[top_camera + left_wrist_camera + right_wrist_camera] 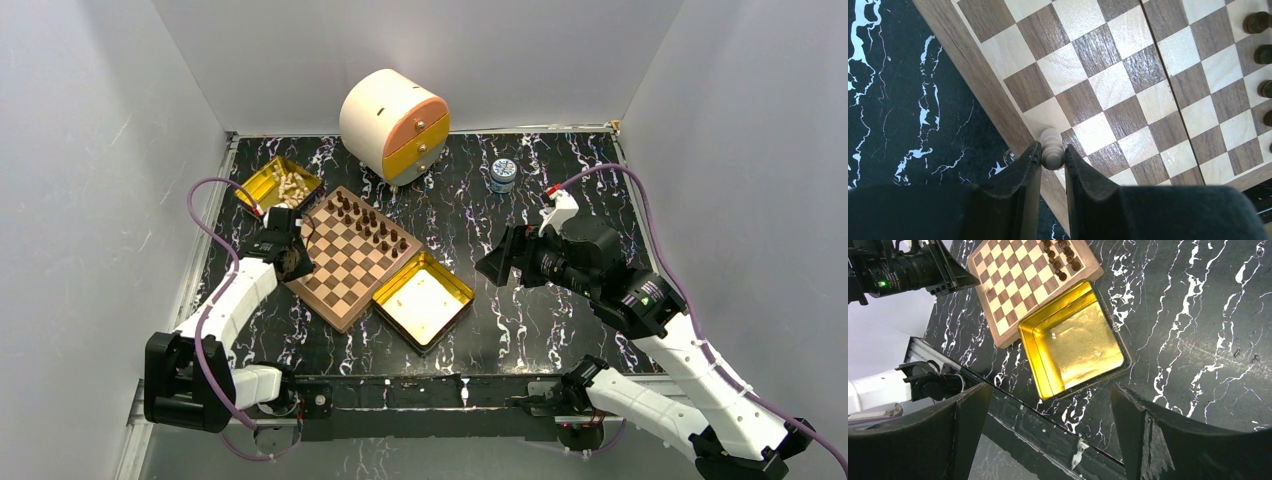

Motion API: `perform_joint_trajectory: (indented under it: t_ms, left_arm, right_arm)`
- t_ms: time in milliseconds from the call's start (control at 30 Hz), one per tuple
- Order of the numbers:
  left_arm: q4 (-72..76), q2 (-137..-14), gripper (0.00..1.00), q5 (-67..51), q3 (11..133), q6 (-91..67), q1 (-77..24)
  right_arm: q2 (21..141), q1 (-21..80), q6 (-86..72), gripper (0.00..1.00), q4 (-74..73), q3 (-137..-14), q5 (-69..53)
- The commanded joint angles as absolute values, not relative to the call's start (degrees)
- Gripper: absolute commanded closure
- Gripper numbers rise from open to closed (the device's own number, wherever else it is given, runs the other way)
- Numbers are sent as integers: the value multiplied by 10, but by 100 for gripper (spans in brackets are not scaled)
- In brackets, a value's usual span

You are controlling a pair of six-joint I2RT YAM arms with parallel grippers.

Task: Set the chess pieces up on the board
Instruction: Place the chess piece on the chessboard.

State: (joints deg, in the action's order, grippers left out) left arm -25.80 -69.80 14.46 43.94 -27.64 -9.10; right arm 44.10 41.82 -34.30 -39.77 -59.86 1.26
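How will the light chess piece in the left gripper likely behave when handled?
The light piece, pinched in the left gripper, looks like turned wood: probably stiff and light. Its smooth rounded profile might slip between the fingers or roll if dropped. Being slim, it could tip on the board.

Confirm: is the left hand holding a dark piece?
No, the left hand pinches a light tan piece at the rim of the board.
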Motion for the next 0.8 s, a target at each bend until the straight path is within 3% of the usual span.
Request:
perform_joint_trajectory:
  t_ms: [0, 767]
  left_arm:
    - [-262, -673, 81, 149, 439, -280, -96]
    - [-267, -689, 80, 196, 442, -288, -113]
  right_arm:
    - [437, 422, -340, 1, -378, -607, 9]
    - [438, 421, -336, 1, -374, -606, 3]
